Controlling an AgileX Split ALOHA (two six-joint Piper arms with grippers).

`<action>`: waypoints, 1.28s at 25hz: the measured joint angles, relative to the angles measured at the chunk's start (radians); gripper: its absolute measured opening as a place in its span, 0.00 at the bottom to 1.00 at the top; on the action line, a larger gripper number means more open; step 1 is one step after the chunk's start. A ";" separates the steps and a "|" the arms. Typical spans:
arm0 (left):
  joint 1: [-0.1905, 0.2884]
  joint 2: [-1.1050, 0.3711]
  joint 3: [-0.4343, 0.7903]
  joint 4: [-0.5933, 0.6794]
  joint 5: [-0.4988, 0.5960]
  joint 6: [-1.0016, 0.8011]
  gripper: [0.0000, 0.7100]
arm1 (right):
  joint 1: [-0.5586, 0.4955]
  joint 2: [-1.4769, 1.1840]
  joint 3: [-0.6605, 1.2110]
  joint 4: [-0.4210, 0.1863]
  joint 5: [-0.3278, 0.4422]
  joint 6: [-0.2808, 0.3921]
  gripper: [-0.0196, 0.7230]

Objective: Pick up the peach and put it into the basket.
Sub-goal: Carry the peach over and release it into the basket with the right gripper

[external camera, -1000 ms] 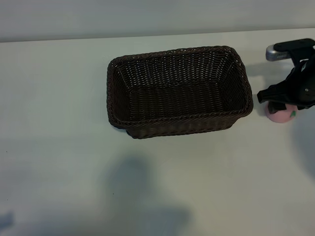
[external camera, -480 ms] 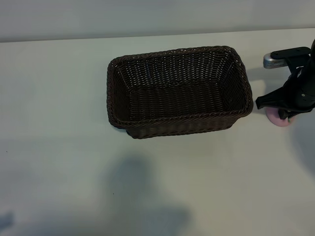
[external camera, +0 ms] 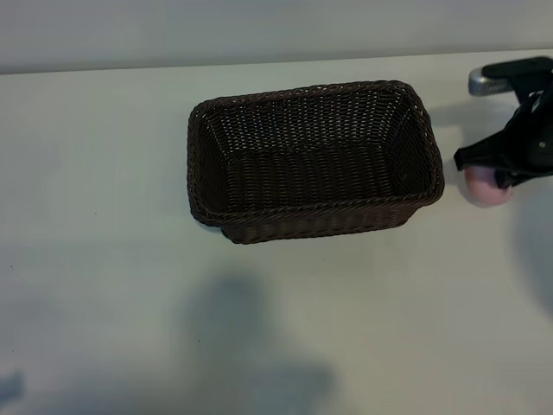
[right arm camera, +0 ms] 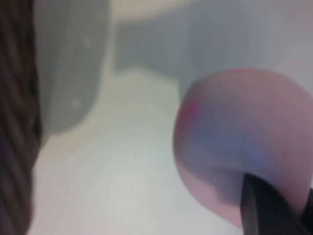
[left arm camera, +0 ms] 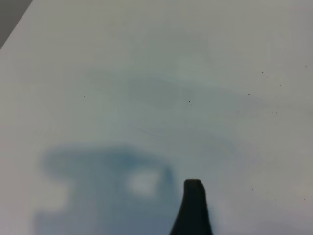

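Observation:
The peach [external camera: 484,188], a small pale-pink ball, is just off the basket's right end, mostly covered by my right gripper [external camera: 503,169]. That gripper is shut on the peach from above. In the right wrist view the peach [right arm camera: 239,142] fills the right part of the frame, with one dark finger [right arm camera: 266,208] pressed against it. The dark-brown woven basket [external camera: 315,208] stands in the middle of the table with nothing in it. Its wall shows at the edge of the right wrist view [right arm camera: 14,122]. My left arm is outside the exterior view. One finger [left arm camera: 193,208] of its open gripper hangs over bare table.
The white table [external camera: 112,259] spreads wide to the left of and in front of the basket. A shadow [external camera: 251,346] lies on the table in front of the basket. A pale wall runs along the table's far edge.
My right gripper dropped over the peach and closed on it. Peach and gripper now sit slightly farther back in the exterior view, and the peach's green mark no longer shows.

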 joint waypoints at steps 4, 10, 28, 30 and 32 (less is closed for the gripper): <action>0.000 0.000 0.000 0.000 0.000 0.000 0.84 | 0.000 -0.065 -0.007 -0.010 0.010 0.000 0.08; 0.000 0.000 0.000 0.000 0.000 0.000 0.84 | 0.000 -0.127 -0.070 -0.016 0.079 -0.001 0.08; 0.000 0.000 0.000 0.000 0.000 0.000 0.84 | 0.229 -0.129 -0.287 0.022 0.257 -0.024 0.08; 0.000 0.000 0.000 0.000 0.000 0.000 0.84 | 0.294 -0.129 -0.300 0.026 0.257 -0.015 0.08; 0.000 0.000 0.000 0.000 0.000 0.000 0.84 | 0.342 -0.127 -0.313 0.032 0.248 -0.015 0.08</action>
